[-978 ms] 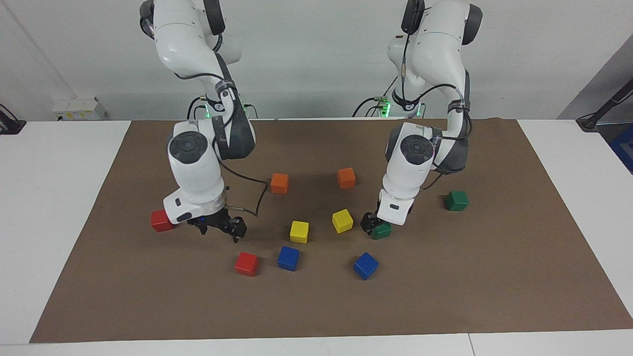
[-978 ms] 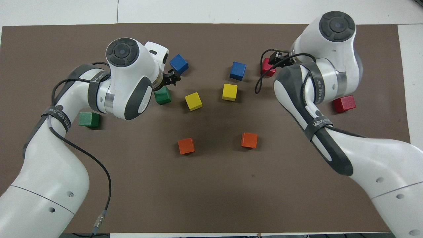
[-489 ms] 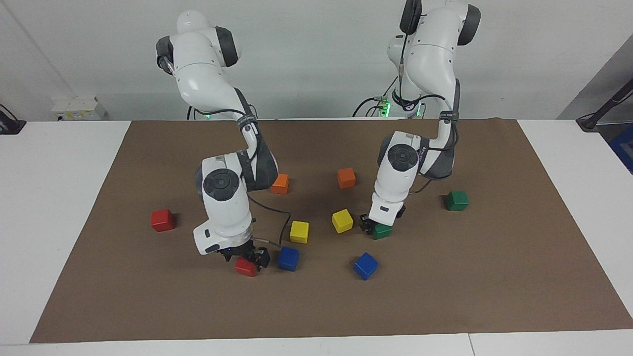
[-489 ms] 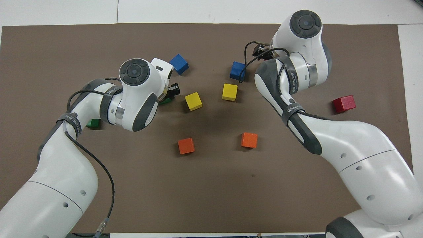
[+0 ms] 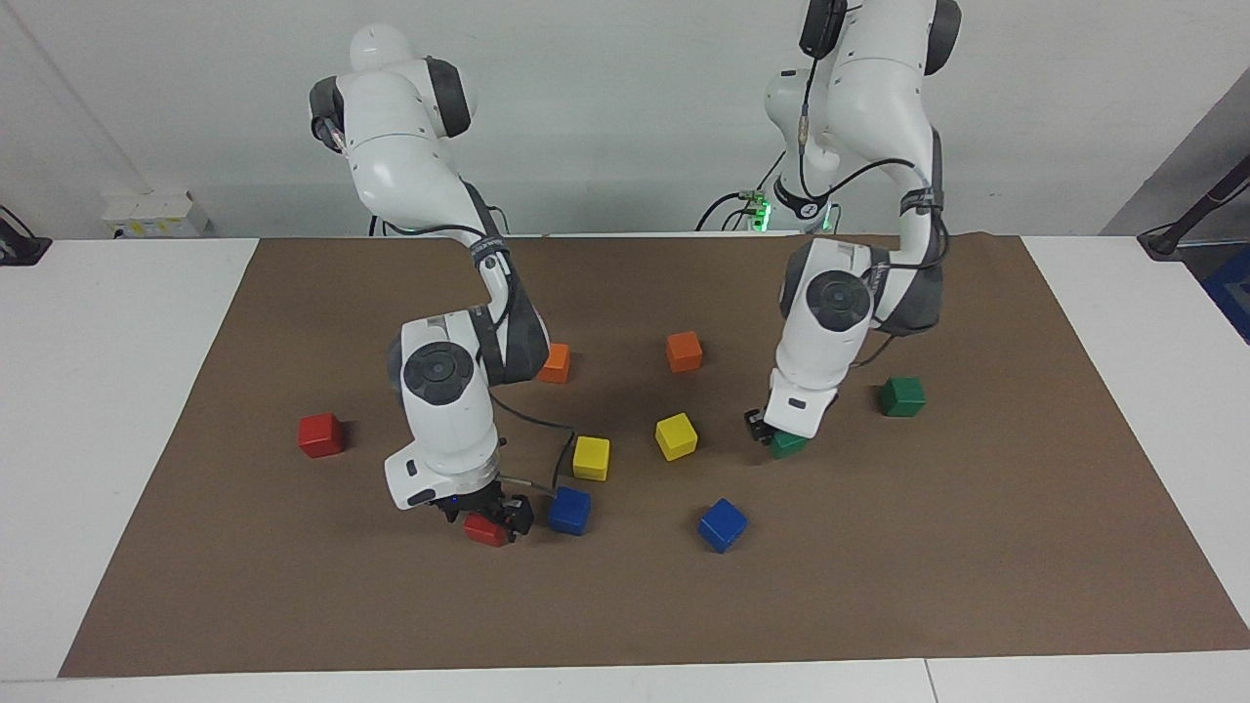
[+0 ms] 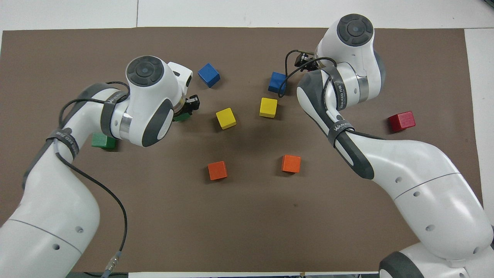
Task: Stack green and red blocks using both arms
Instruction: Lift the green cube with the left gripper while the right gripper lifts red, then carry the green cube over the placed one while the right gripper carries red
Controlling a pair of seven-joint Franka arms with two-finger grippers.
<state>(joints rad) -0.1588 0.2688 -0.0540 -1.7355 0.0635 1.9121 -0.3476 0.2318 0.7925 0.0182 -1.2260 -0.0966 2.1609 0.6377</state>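
Observation:
My left gripper (image 5: 771, 430) is shut on a dark green block (image 5: 788, 445), just above the brown mat (image 5: 977, 547); in the overhead view that gripper (image 6: 188, 107) shows with part of the green block (image 6: 180, 116) under the wrist. A second green block (image 5: 900, 396) rests on the mat toward the left arm's end. My right gripper (image 5: 488, 516) is down on a red block (image 5: 484, 530) that sits on the mat. Another red block (image 5: 320, 434) lies toward the right arm's end. In the overhead view the right arm hides the red block under the gripper.
Two orange cubes (image 5: 555, 363) (image 5: 684, 351) lie nearer to the robots. Two yellow cubes (image 5: 591, 457) (image 5: 676, 435) sit mid-mat. One blue cube (image 5: 568, 510) lies right beside my right gripper, another blue cube (image 5: 722, 524) stands alone farther out.
My left gripper closed on the green block and carried it toward the other green block. My right arm shifted from beside one red block down onto that same red block.

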